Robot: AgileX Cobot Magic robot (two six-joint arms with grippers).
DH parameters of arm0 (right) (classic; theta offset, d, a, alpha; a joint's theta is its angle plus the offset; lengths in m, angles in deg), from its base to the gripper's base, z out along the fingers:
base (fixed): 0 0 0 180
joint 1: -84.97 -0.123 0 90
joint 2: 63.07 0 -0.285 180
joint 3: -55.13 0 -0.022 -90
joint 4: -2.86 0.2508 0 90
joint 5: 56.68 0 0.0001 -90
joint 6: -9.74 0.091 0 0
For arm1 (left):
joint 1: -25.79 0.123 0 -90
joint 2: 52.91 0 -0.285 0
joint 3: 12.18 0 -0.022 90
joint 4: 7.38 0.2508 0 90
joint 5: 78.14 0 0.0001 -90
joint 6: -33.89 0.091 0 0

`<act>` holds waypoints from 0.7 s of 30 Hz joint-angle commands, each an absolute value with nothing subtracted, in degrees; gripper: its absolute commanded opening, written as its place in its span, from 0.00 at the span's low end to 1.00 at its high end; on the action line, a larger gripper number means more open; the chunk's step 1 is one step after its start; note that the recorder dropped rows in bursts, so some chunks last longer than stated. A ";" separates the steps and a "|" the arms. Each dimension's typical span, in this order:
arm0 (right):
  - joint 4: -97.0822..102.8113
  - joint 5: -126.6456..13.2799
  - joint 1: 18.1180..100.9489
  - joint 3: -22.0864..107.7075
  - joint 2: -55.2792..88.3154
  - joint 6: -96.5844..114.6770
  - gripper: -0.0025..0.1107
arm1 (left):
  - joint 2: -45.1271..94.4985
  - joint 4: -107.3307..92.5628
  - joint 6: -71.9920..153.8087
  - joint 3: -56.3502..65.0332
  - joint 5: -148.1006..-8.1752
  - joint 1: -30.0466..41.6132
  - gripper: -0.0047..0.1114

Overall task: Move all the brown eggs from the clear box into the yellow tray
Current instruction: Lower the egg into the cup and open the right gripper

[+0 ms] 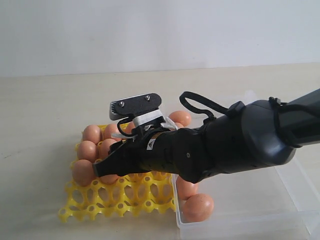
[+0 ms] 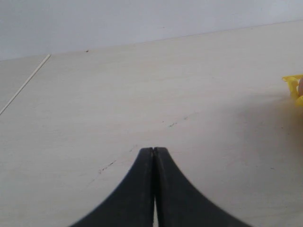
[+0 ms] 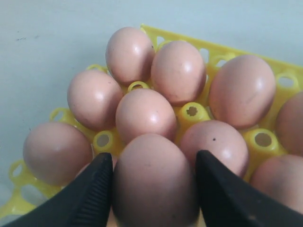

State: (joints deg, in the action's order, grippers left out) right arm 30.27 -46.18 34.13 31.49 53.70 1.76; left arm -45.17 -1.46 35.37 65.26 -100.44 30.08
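My right gripper is shut on a brown egg, one dark finger on each side of it. It hangs just above the yellow tray, where several brown eggs sit in cups. In the exterior view the right arm reaches across to the tray, with the gripper low over its left part, and the arm hides the held egg. At least three brown eggs lie in the clear box. My left gripper is shut on nothing above bare table.
The tray's near rows of cups hold no eggs. The box stands right beside the tray on the right. In the left wrist view a yellow corner of the tray shows at the edge, and the tabletop is pale wood.
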 commanded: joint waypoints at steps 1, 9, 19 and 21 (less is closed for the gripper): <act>30.28 -46.12 34.45 31.98 53.54 0.09 0.06 | -45.13 -1.49 35.19 65.03 -99.93 29.79 0.04; 30.28 -46.21 34.45 31.98 53.54 -1.14 0.42 | -45.13 -1.49 35.19 65.03 -99.93 29.79 0.04; 30.72 -46.37 34.45 31.98 53.54 -1.14 0.49 | -45.13 -1.49 35.19 65.03 -99.93 29.79 0.04; 30.72 -46.49 34.45 31.98 53.54 -1.14 0.49 | -45.13 -1.49 35.19 65.03 -99.93 29.79 0.04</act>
